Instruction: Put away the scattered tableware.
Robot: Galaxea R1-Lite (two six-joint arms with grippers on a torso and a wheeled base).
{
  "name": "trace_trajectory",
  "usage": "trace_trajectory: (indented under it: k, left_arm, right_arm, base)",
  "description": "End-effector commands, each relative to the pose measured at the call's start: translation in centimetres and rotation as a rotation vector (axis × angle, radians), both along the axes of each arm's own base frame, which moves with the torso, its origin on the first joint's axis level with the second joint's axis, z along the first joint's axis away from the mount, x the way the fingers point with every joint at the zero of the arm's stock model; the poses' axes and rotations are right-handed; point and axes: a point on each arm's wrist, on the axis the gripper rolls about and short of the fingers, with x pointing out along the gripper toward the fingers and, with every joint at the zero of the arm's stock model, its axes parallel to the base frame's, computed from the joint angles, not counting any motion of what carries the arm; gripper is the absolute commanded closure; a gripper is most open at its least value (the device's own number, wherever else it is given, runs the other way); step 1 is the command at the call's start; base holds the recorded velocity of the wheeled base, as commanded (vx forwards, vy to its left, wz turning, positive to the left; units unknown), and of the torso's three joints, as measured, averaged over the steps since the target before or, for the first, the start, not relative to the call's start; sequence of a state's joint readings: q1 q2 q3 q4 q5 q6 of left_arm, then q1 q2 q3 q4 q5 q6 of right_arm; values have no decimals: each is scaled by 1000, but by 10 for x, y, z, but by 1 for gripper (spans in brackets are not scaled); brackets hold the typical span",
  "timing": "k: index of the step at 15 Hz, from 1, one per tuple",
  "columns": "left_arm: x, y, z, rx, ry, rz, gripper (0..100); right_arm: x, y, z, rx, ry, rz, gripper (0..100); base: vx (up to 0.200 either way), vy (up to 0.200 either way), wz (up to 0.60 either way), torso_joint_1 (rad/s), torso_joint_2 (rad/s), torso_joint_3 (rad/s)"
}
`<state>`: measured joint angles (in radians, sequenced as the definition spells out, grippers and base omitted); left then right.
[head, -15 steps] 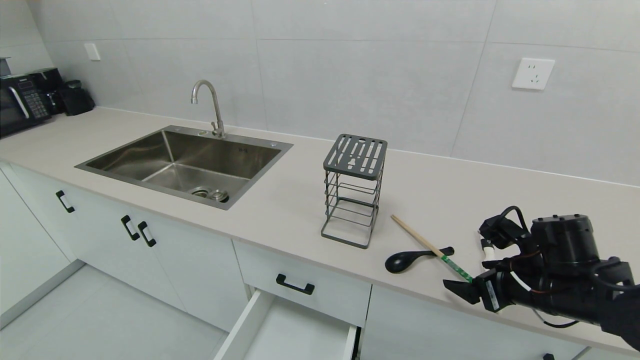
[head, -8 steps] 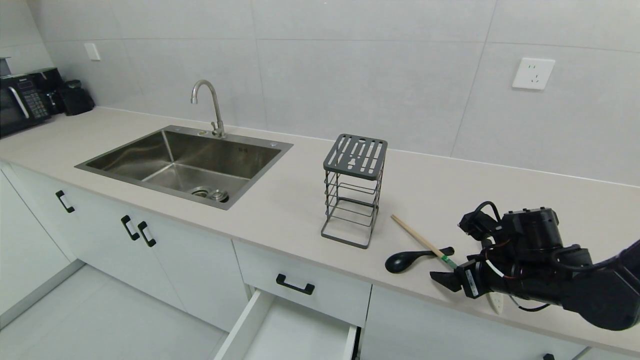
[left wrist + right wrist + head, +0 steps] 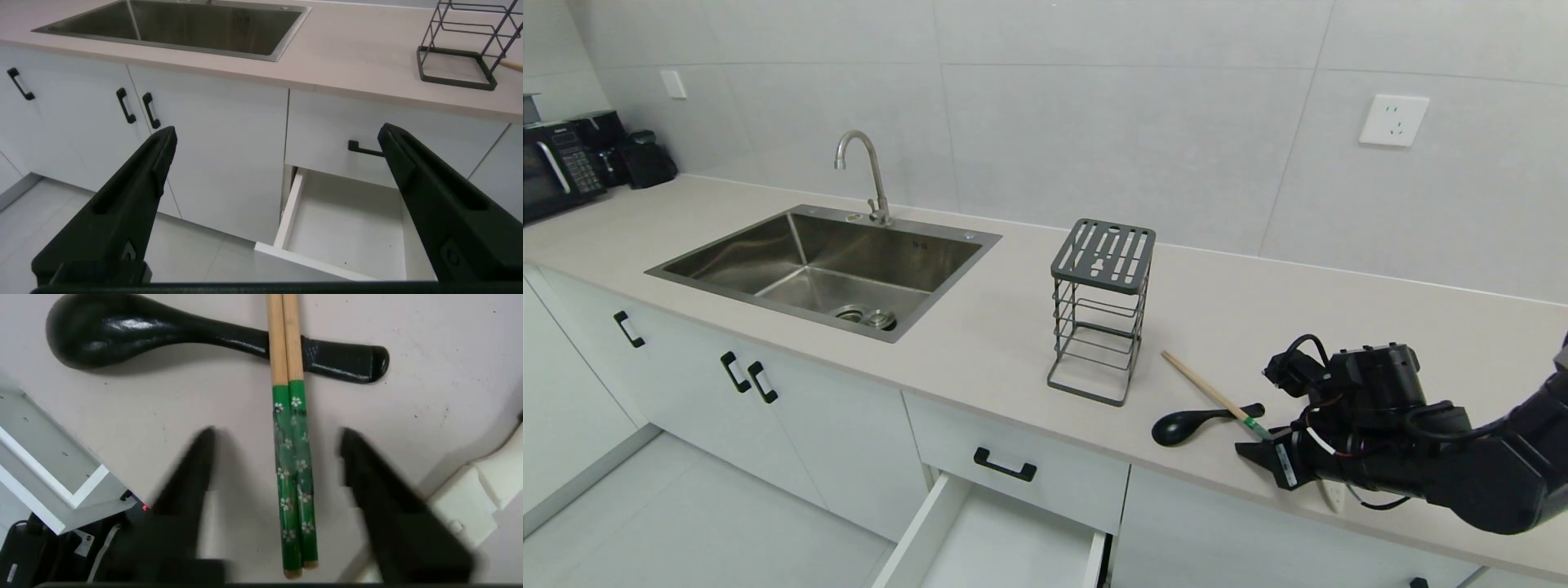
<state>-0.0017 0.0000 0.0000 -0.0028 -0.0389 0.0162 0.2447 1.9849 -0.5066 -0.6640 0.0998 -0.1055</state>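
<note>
Wooden chopsticks (image 3: 286, 367) with glossy green painted ends; glossy black spoon (image 3: 106, 327); matt smooth desk (image 3: 980, 327); brushed steel sink (image 3: 882, 257); matt grey metal rack (image 3: 1098, 283).

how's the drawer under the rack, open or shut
Open: the drawer is pulled out below the counter, its white inside showing, nothing visible in it.

Steel sink (image 3: 890, 253) with faucet (image 3: 876, 184) at ten o'clock, microwave (image 3: 556, 171) at nine o'clock, wall socket (image 3: 1393, 120) at two o'clock.
</note>
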Motion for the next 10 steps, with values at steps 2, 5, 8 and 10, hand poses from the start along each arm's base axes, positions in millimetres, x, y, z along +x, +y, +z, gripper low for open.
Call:
trace_trajectory:
  k: [2,5,8,10]
  left_arm:
    - [0,0,0,-1,0,-1,0]
    - [0,0,0,-1,0,-1,0]
    - [0,0,0,-1,0,-1,0]
    - [0,0,0,-1,0,-1,0]
  right_arm:
    - [0,-2,2,1,-11,-6,100]
    - [2,-4,6,12,-51,-14,100]
    - [-3,-12,29,27,-134,-36,100]
    - [-13,-18,49,51,-234,-42,100]
  base:
    - [0,0,0,0,0,0]
    - [0,0,0,0,0,0]
    - [0,0,0,0,0,0]
    - [0,0,0,0,0,0]
